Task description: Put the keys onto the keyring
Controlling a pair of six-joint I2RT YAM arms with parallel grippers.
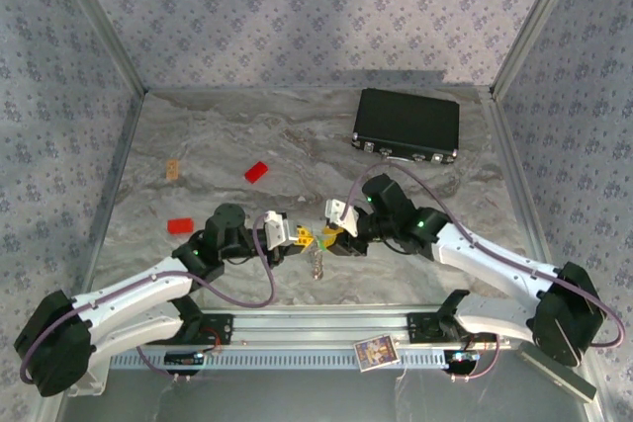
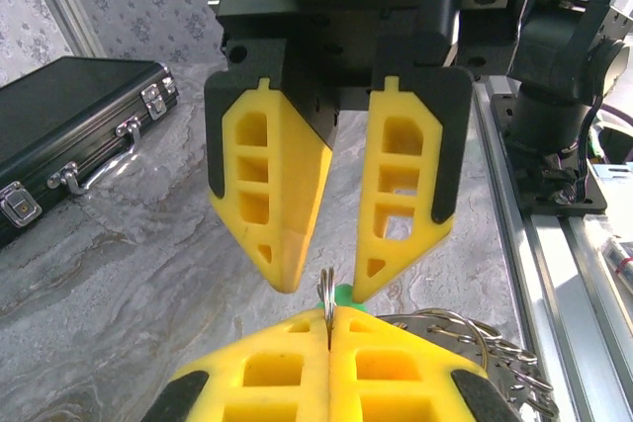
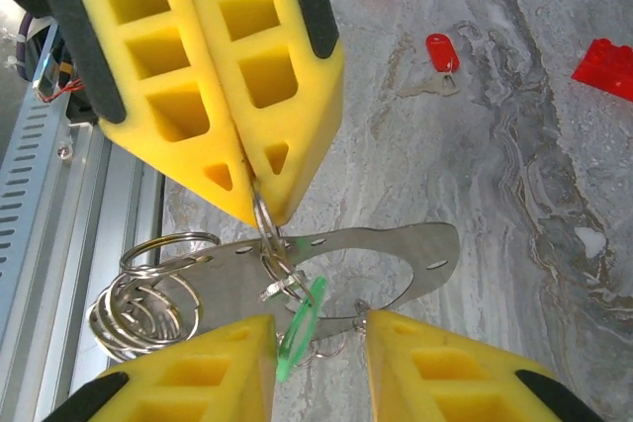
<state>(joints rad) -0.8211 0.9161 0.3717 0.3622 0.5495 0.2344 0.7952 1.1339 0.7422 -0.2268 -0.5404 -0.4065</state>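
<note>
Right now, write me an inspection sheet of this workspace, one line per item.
Surface: grey marbled table, nothing spilled seen.
Job's things: keyring pinched by the left gripper, spare rings bunched beside it; green key hangs beneath, threaded or not cannot tell; red key lies apart on the table.
Clutter: red blocks, black case, small tan piece.
Grippers: left gripper shut on the keyring; right gripper open around the green key.
Cables: purple cable loops off the left arm, clear of the keys.
Surroundings: patterned walls, metal frame posts.
</note>
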